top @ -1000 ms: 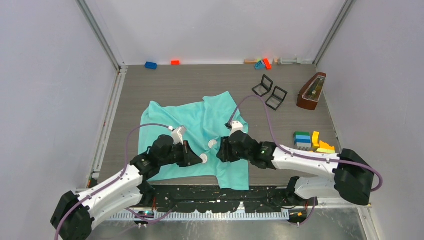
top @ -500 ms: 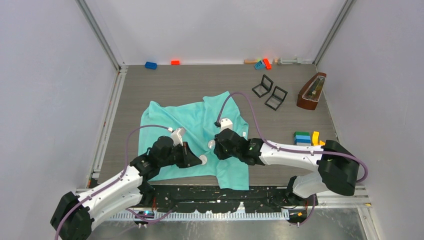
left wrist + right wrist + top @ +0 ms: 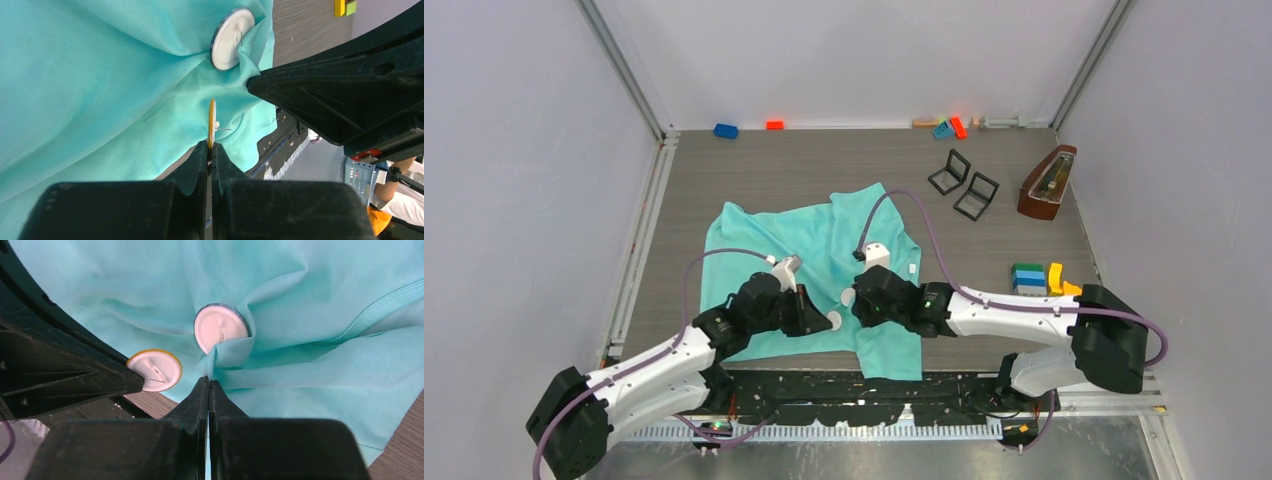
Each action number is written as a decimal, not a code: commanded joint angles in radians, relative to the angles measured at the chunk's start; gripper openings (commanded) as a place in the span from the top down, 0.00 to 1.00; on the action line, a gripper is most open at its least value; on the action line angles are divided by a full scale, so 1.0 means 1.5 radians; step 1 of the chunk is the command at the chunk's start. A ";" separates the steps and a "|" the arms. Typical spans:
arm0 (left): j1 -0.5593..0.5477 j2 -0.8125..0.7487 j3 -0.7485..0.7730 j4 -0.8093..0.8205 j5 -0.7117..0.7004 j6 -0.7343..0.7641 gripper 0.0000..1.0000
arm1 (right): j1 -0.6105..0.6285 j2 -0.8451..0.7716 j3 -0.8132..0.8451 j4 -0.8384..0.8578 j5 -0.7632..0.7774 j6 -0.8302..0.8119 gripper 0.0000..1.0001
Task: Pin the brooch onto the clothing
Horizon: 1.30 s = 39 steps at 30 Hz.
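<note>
The clothing [image 3: 774,235], a turquoise T-shirt, lies spread and rumpled mid-table. My left gripper [image 3: 210,145] is shut on the brooch [image 3: 212,120], a round yellow-rimmed badge held edge-on, its white back and pin showing in the right wrist view [image 3: 154,370]. It hangs over the shirt, a little in from its near hem. My right gripper [image 3: 208,380] is shut on a pinched fold of the clothing [image 3: 325,365], right beside the brooch. A second round badge [image 3: 221,327] with a dark rim sits half tucked in that fold. From above, both grippers [image 3: 822,320] [image 3: 856,300] nearly meet.
Two black folding frames [image 3: 964,185] and a brown wooden case [image 3: 1046,183] stand at the back right. Coloured bricks [image 3: 1049,280] lie at the right. More small bricks [image 3: 725,130] [image 3: 949,127] line the back wall. The table's near edge runs just in front of the grippers.
My right gripper has closed on the shirt fold after moving left toward the left gripper. The left arm has shifted slightly, still holding the brooch.
</note>
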 commanded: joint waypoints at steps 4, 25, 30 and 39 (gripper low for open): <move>-0.038 0.026 0.027 0.044 -0.050 -0.023 1.00 | 0.011 -0.040 0.001 0.042 0.009 0.034 0.99; -0.051 0.062 0.021 0.091 -0.050 -0.050 1.00 | 0.019 -0.009 0.001 0.084 -0.070 0.033 0.99; -0.052 0.068 0.023 0.092 -0.048 -0.049 1.00 | 0.020 0.011 0.006 0.084 -0.082 0.031 0.99; -0.052 0.066 0.022 0.091 -0.049 -0.046 1.00 | 0.022 0.022 0.008 0.083 -0.073 0.032 0.99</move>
